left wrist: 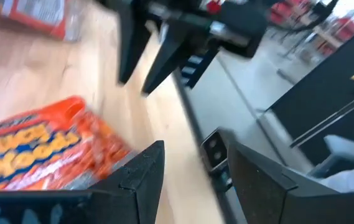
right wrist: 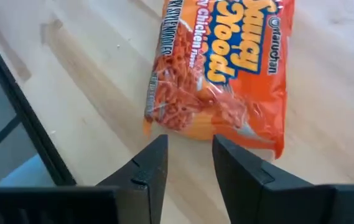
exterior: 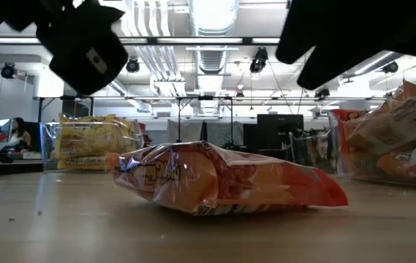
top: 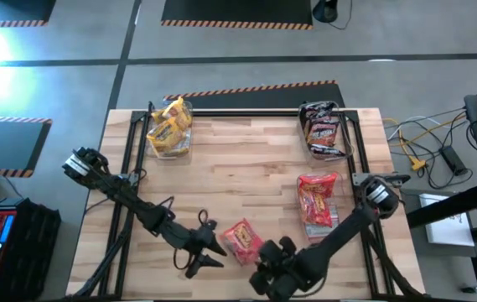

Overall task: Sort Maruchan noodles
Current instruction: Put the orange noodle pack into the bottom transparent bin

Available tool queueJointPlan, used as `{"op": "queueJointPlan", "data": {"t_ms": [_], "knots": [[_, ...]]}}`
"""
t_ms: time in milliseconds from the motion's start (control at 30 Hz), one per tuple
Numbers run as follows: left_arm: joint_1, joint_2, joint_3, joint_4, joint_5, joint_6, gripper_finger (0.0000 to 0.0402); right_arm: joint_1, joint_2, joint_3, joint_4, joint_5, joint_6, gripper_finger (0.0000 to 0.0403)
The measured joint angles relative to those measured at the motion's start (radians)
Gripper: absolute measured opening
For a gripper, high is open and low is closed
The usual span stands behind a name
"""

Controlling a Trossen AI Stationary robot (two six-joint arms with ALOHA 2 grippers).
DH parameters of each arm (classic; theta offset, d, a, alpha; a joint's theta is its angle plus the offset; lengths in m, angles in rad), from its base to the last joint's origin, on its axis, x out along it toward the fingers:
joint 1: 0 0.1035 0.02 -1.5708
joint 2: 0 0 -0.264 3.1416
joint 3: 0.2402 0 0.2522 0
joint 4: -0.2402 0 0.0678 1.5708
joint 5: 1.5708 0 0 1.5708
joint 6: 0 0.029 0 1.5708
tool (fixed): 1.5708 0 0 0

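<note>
Wooden table (top: 246, 159) carries one orange packet (right wrist: 226, 68) reading "Maruchan Saucy Noods"; beside it, both the left gripper (top: 213, 254) and the right gripper (top: 265, 258) stand parted, empty.

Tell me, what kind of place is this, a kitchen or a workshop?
Probably a robotics lab or workshop, not a kitchen. Black-and-orange hazard tape marks the concrete floor, loose cables lie beside the wooden table, and exposed ceiling ducts run overhead.

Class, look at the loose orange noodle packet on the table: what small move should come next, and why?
Probably the right claw should ease forward and down over the orange packet. It lies flat and free on the table, just ahead of the open fingers, with nothing held yet. The left claw draws back from beside it.
</note>
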Motion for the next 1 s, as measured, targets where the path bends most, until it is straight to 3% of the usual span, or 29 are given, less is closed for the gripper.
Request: {"op": "queueJointPlan", "data": {"t_ms": [200,367,500,733,1000], "knots": [[0.004,-0.007,-0.013,-0.115,-0.07,0.014,0.016,0.033,0.047,-0.016,-0.008,0.152,0.078,0.0094],[0.008,-0.036,-0.072,-0.14,-0.109,-0.068,0.016,0.035,0.109,-0.016,0.028,0.288,0.159,0.0072],[0.008,-0.064,-0.14,-0.109,-0.16,-0.176,0.016,0.036,0.14,-0.016,0.098,0.285,0.185,0.0063],[0.021,-0.064,-0.243,0.112,-0.18,-0.348,0.016,0.036,0.141,-0.016,0.14,0.283,0.184,0.0063],[0.035,-0.06,-0.279,0.129,-0.194,-0.546,0.016,0.032,0.167,-0.021,0.141,0.255,0.187,0.0064]]}}
